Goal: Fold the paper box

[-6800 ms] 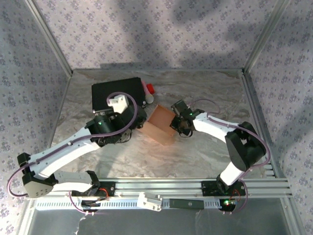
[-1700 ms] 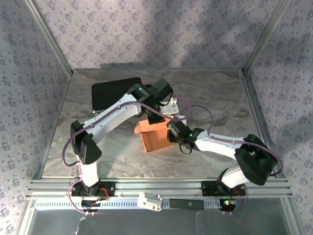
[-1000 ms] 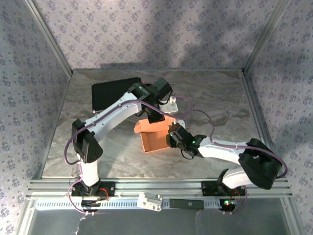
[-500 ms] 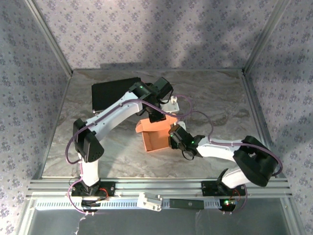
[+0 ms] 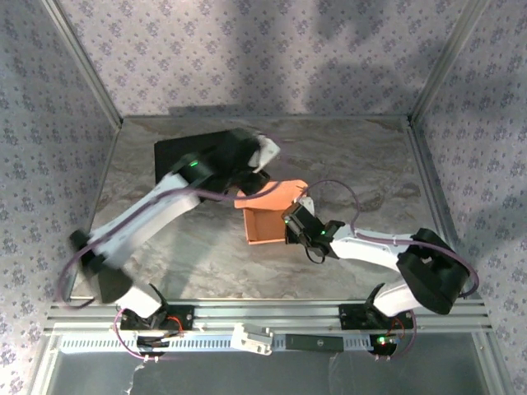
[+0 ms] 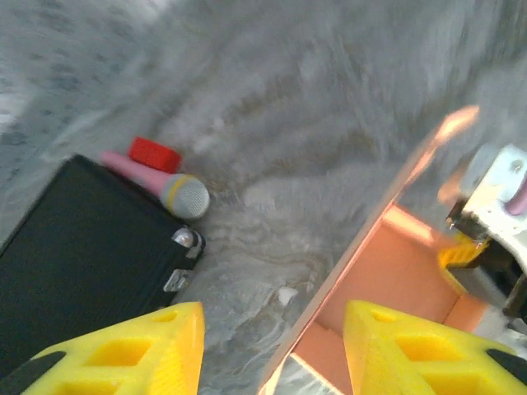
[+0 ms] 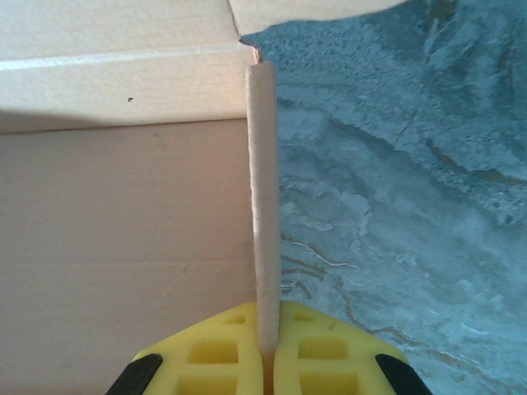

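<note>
The salmon-orange paper box (image 5: 265,224) stands open-topped at mid-table, its back flap (image 5: 273,193) tilted up. My right gripper (image 5: 291,224) is shut on the box's right wall; in the right wrist view the thin wall edge (image 7: 262,206) runs straight into the pinched yellow fingertips (image 7: 235,362), with the box's inside (image 7: 123,247) to the left. My left gripper (image 5: 257,160), blurred, hovers just behind the box. Its yellow fingers (image 6: 123,354) stand apart, and the flap's edge (image 6: 362,239) runs down into the gap untouched.
A black flat case (image 5: 185,156) lies at the back left, under the left arm. A pink microphone and a small red block rest beside its corner. Aluminium rails (image 5: 272,313) run along the near edge, and papered walls close in the sides.
The left gripper has opened and pulled back from the flap, its arm swinging left. The right gripper has shut on the box's right wall. The flap now stands higher.
</note>
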### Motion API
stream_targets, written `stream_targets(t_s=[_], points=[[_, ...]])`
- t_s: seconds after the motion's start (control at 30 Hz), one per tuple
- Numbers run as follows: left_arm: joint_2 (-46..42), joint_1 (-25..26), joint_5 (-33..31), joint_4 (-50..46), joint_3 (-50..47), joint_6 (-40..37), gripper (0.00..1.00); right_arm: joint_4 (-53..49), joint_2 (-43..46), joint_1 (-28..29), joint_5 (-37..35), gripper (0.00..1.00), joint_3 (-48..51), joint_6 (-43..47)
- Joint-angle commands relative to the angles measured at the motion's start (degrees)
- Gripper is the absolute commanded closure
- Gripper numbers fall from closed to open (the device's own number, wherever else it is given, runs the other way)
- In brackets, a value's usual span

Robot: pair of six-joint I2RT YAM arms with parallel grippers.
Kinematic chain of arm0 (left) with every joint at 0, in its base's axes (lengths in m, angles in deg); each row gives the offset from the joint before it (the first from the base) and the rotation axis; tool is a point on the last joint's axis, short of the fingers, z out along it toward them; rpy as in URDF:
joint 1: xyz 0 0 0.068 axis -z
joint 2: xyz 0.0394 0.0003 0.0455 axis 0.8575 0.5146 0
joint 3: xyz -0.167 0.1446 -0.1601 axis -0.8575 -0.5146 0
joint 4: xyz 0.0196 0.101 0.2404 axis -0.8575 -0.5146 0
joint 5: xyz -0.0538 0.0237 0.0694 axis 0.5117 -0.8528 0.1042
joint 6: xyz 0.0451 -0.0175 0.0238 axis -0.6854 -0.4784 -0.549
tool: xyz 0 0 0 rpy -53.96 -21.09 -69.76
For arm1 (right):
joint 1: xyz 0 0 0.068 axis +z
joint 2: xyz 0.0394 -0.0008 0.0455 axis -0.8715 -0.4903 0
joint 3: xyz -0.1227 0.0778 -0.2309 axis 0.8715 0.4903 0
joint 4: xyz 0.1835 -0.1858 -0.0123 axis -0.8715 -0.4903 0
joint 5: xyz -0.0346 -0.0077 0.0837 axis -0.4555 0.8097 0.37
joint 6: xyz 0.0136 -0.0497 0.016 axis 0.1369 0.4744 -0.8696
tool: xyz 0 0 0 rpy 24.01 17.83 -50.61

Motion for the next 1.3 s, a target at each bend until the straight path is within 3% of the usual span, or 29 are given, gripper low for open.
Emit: stream_targets(t_s=[0.0, 0.13, 0.23, 0.4, 0.53, 0.67, 0.97, 1.13, 1.27], points=[[-12.5, 0.3, -0.2, 11.1, -9.0, 18.8, 0.54, -3.8, 2.7, 0.3, -3.0, 1.00, -1.8, -1.1], [-20.8, 3.0, -5.4, 5.6, -19.2, 25.9, 0.60, -5.5, 5.6, 0.8, -4.5, 1.00, -2.5, -0.9], [-23.1, 3.3, -4.5, 4.5, -28.3, 28.1, 0.64, -8.0, 7.9, 1.4, -6.0, 1.00, -3.5, -0.9], [-21.9, 8.4, -4.8, 14.9, -37.1, 28.6, 0.60, -10.8, 9.4, 2.5, -6.9, 1.00, -5.2, -1.2], [-16.2, 8.9, -8.0, 17.1, -37.6, 31.4, 0.58, -12.7, 10.2, 3.3, -8.2, 1.00, -6.0, -1.8], [-12.0, 10.9, -15.3, 16.3, -36.1, 33.8, 0.56, -13.3, 11.1, 3.9, -8.4, 1.00, -6.4, -2.0], [-8.2, 11.1, -14.5, 26.3, -38.2, 33.0, 0.57, -13.5, 11.1, 5.5, -8.6, 1.00, -7.6, -2.0], [-8.9, 11.4, -13.8, 26.2, -38.5, 33.8, 0.58, -14.0, 10.6, 5.7, -8.7, 1.00, -8.1, -2.5], [-13.7, 11.6, -14.2, 23.9, -39.6, 38.8, 0.57, -14.5, 10.5, 5.6, -8.7, 1.00, -8.2, -2.8]])
